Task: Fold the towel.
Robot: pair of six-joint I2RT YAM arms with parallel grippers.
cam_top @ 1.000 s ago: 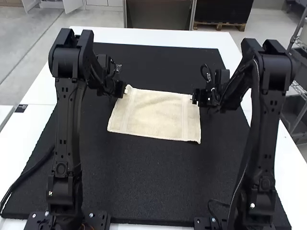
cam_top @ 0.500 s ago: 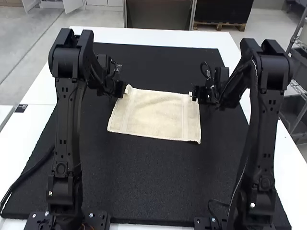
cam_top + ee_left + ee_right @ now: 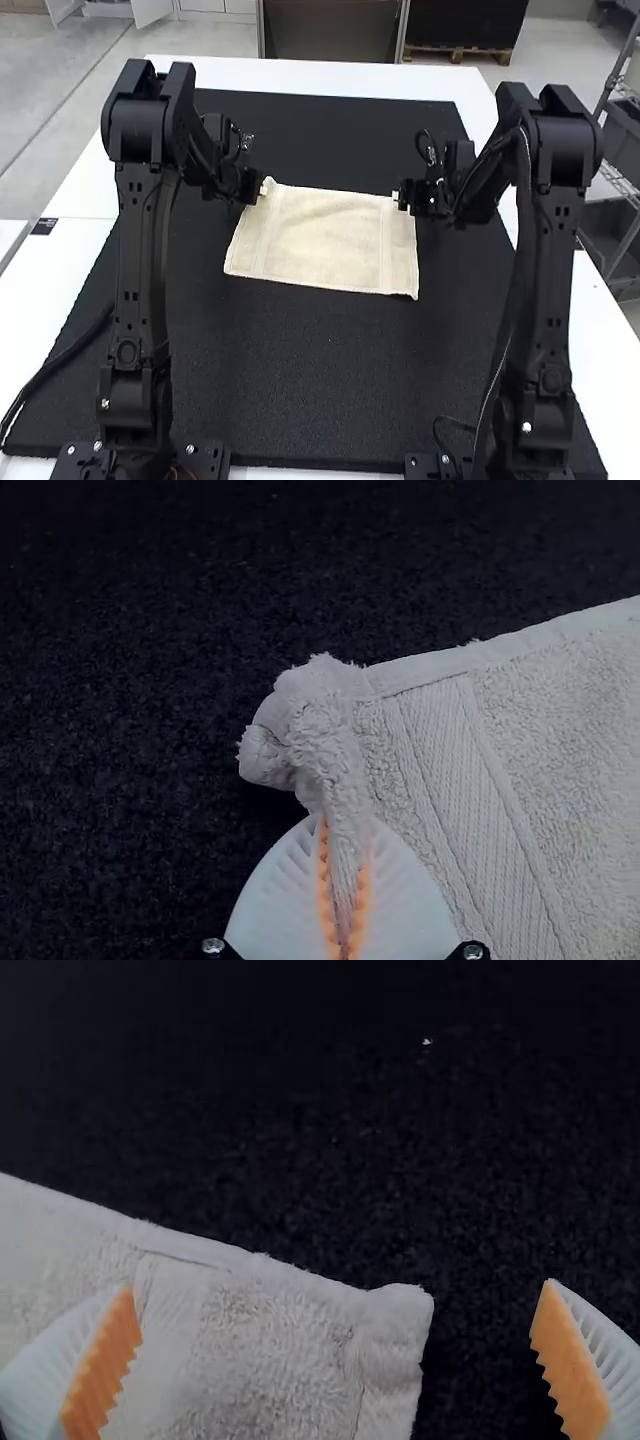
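While your left gripper [image 3: 346, 820] pinches one far corner of the towel [image 3: 330, 235], spread on the black mat [image 3: 300, 370], your right gripper [image 3: 339, 1283] gapes at the other, with that grip and the whole fold to go!

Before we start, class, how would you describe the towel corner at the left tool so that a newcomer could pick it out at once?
On the white table lies a black mat, with a cream towel spread on it. Find its far left corner, at the left tool. Unlike the flatter far right corner, it is bunched and pinched.
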